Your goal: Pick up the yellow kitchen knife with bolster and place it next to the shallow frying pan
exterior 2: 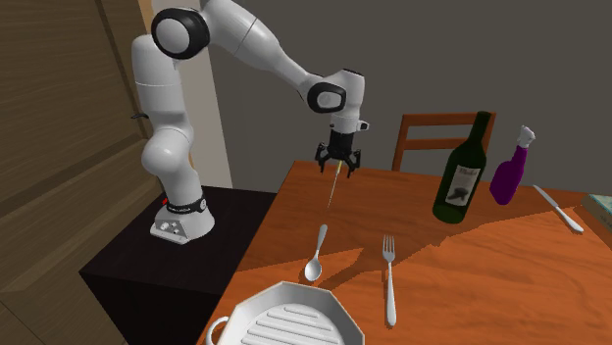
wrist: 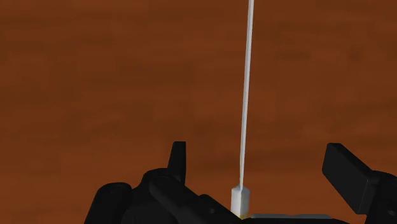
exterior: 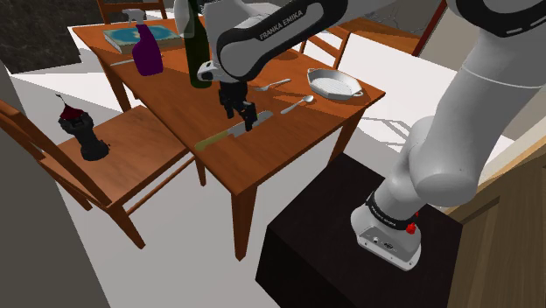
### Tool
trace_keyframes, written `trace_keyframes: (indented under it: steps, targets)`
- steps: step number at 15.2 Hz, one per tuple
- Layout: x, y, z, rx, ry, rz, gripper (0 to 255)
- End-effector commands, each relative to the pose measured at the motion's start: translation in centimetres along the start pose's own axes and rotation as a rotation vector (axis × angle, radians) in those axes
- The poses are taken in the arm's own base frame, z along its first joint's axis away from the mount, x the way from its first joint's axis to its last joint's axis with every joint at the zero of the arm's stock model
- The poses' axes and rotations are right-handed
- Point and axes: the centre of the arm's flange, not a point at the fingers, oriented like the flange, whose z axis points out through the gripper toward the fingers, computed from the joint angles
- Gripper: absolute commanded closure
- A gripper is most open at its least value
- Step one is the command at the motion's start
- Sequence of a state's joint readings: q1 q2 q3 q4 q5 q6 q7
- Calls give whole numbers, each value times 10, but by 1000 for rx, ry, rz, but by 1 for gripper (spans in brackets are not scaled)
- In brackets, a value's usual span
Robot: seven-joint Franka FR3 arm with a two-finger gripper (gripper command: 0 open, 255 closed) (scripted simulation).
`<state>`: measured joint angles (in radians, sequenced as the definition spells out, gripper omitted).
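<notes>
Gripper (exterior: 242, 121) points down at table (exterior: 289, 149), low over it, toward the side where the chair (exterior: 114, 162) stands. Fingers (wrist: 347, 170) stand well apart, nothing clamped.

Knife (exterior: 229, 134) lies on the tabletop under the hand.
- Shoulder view: one finger on each side of the blade, just ahead of the handle. The nearer finger crosses in front of the blade. Cannot tell whether the tips touch blade or wood.
- Handle is yellow-green and clear of the hand, pointing to the shoulder view's lower left. Pale blade runs to the upper right, tip past the fingers.
- Wrist view: blade is a thin pale line running away from the hand. White bolster block sits between the fingers, close to the palm, with a sliver of yellow behind it.
- Second exterior view: knife is a thin line on the wood, from the fingertips toward the camera.

Frying pan (exterior: 333, 85) is white and shallow with a ridged base, at the table corner on the shoulder view's right, well apart from the knife. Spoon (exterior: 297, 105) and fork (exterior: 272, 86) lie between pan and knife, the spoon nearer the table edge facing the stand (exterior: 350, 254).

Dark green wine bottle (exterior: 196, 48) stands upright behind the hand. Purple bottle (exterior: 147, 51) stands upright to its left in the shoulder view
</notes>
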<state>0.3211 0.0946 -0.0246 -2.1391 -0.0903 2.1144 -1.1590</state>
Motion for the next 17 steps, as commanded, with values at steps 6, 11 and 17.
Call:
trace_keyframes:
  steps: [6,11,17]
  targets:
    - [-1,1,25,0,0,-2,0]
    - [-1,1,25,0,0,-2,0]
    - [-1,1,25,0,0,-2,255]
